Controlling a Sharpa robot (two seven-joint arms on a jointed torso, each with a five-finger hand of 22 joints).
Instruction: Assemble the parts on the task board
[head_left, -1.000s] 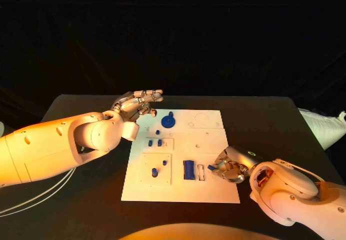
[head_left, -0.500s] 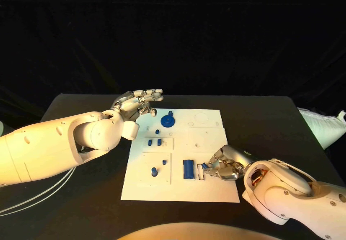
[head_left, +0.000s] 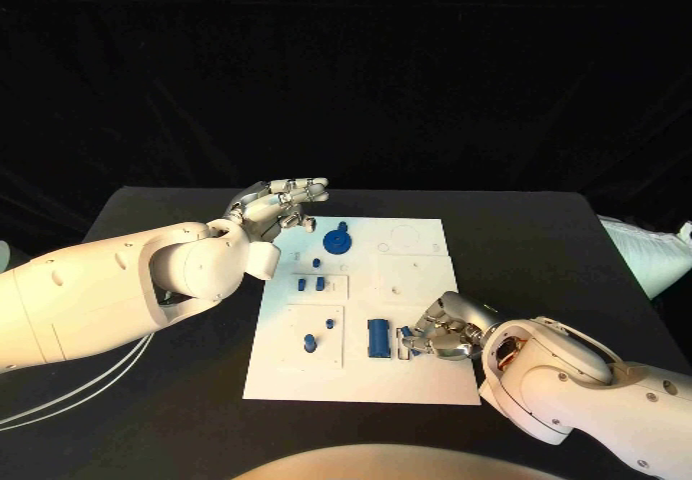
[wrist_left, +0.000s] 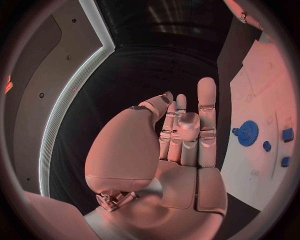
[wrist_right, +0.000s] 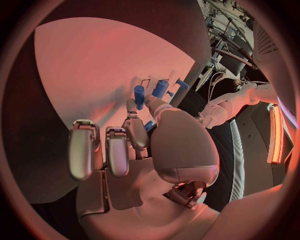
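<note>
Head view: the right hand (head_left: 444, 334) has slid left since a second ago and now sits beside the tall block (head_left: 378, 339), low in the frame. It pinches a small blue part (wrist_right: 149, 126). It looks ready to place it. The left hand (head_left: 280, 207) waits upper left, fingers apart, empty. On the board (head_left: 418, 385) I count one gear (head_left: 336, 242) and about six small pieces.

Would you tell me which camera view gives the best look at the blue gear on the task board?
The head view: the blue gear lies whole and unobstructed on the task board. The left wrist view also shows it, bent near the rim. I cannot make it out in the right wrist view.
</note>
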